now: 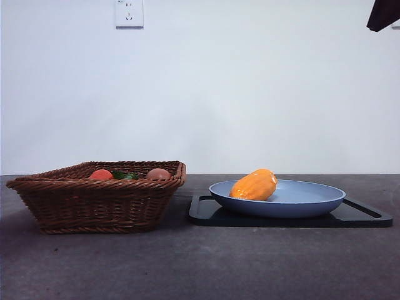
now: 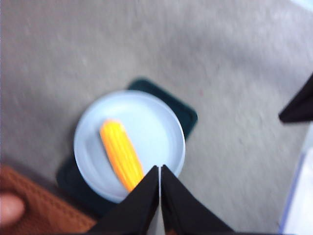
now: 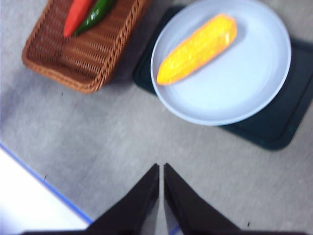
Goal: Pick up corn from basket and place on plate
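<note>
The orange-yellow corn point(image 1: 254, 185) lies on the light blue plate point(image 1: 312, 201), toward the plate's left side; it also shows as corn point(image 3: 197, 48) on the plate point(image 3: 244, 88) and as corn point(image 2: 121, 153) on the plate point(image 2: 146, 117). The brown wicker basket point(image 1: 94, 203) stands left of the plate, also seen as the basket point(image 3: 88, 54). My left gripper point(image 2: 160, 169) is shut and empty, high above the plate. My right gripper point(image 3: 161, 167) is shut and empty, high over bare table near the plate. Neither touches anything.
The plate rests on a flat black tray point(image 1: 362, 215). In the basket lie a peach-coloured item point(image 1: 158, 174), a red pepper point(image 3: 76, 17) and a green pepper point(image 3: 96, 14). A black arm tip point(image 1: 382, 14) shows at top right. Table edge point(image 3: 44, 183) is near.
</note>
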